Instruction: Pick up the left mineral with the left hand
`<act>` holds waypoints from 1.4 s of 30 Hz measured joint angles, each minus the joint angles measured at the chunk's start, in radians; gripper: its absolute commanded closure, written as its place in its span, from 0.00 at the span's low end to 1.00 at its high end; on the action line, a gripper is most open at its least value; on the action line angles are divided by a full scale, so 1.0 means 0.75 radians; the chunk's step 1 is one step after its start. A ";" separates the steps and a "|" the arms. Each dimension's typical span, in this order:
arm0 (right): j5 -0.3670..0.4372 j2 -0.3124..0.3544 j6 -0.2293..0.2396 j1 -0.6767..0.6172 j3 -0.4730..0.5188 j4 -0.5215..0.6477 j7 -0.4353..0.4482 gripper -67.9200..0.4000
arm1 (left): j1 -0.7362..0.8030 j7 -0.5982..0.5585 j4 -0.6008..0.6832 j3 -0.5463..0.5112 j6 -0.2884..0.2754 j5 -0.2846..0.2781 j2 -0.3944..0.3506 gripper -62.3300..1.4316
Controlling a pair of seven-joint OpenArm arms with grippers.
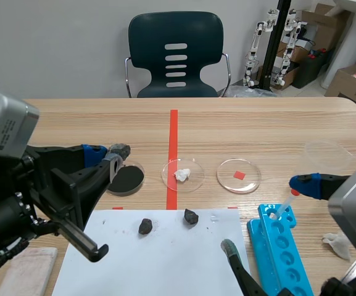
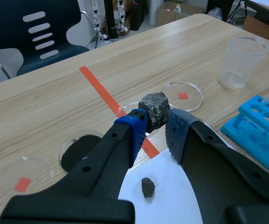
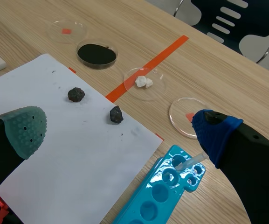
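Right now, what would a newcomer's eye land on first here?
The left hand pinching a speckled grey mineral, held up over the table. Next, two dark minerals lying on the white paper sheet, and the bright blue tube rack beside it.

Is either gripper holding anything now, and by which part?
The left gripper holds a dark speckled mineral, pinched across its lower sides, with most of the stone standing clear above. The right gripper is open, holding nothing.
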 measured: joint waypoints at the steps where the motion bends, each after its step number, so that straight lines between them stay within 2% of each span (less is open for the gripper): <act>1: 0.000 0.000 0.000 0.000 0.000 0.000 0.000 0.00 | 0.001 -0.001 0.000 -0.007 -0.004 -0.001 0.000 0.80; 42: 0.000 0.000 0.000 0.000 0.000 0.000 0.000 0.00 | 0.034 -0.002 0.000 -0.040 -0.004 -0.003 0.000 0.80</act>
